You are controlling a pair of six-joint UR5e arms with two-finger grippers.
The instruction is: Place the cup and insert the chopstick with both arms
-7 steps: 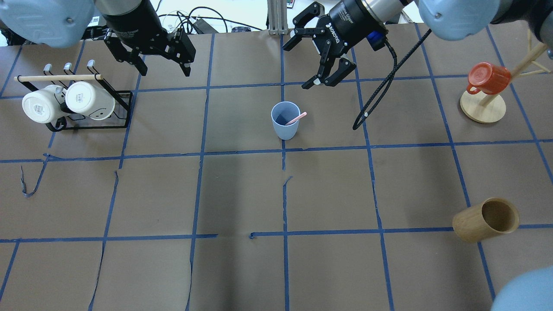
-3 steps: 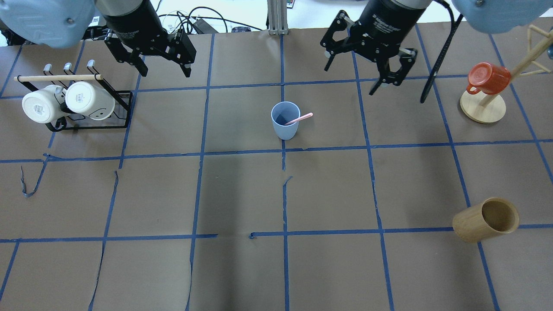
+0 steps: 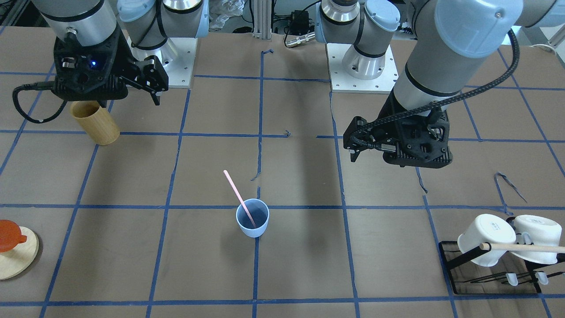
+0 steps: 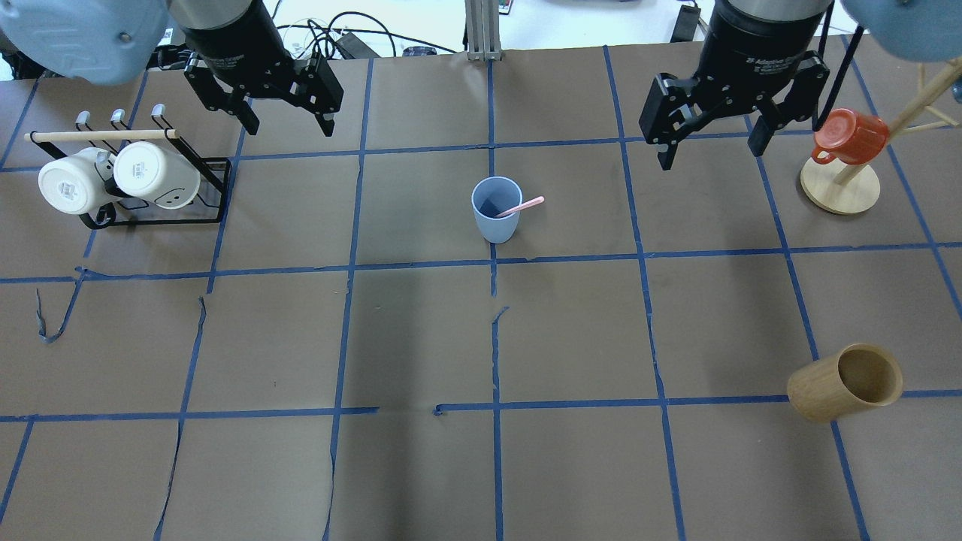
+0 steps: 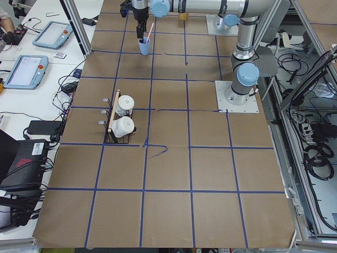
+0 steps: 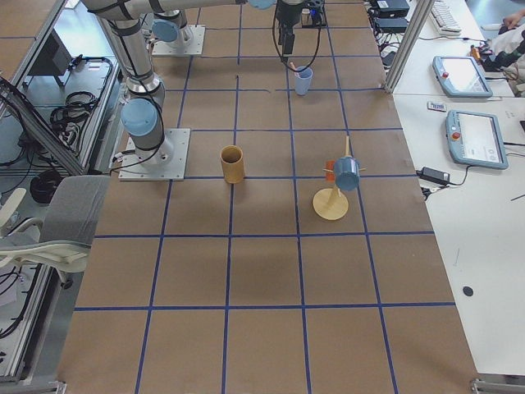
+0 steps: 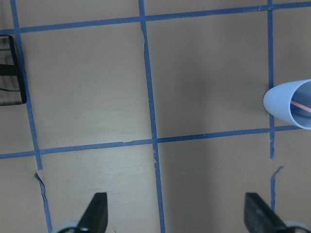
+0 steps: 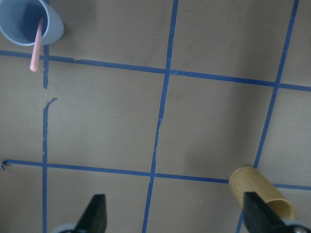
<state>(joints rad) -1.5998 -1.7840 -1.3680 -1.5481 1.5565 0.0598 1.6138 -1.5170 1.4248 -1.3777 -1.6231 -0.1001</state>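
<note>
The pale blue cup [image 4: 496, 219] stands upright near the middle of the table. It also shows in the front view [image 3: 252, 219] and both wrist views [image 7: 290, 104] [image 8: 29, 24]. The pink chopstick [image 4: 525, 204] [image 3: 237, 195] stands in the cup and leans on its rim, its top pointing right in the overhead view. My left gripper [image 4: 289, 122] [image 7: 177, 216] is open and empty, far back and left of the cup. My right gripper [image 4: 709, 152] [image 8: 175, 216] is open and empty, far back and right of the cup.
A black rack [image 4: 214, 191] with two white mugs and a wooden rod [image 4: 101, 135] stands at the left. A red mug [image 4: 851, 135] hangs on a wooden tree at the right, close to my right gripper. A tan bamboo cylinder [image 4: 843, 383] stands at the front right.
My right gripper has moved right, away from the cup, and turned about its wrist, still open. The chopstick has settled a little more to the right in the cup. The left arm has not moved.
</note>
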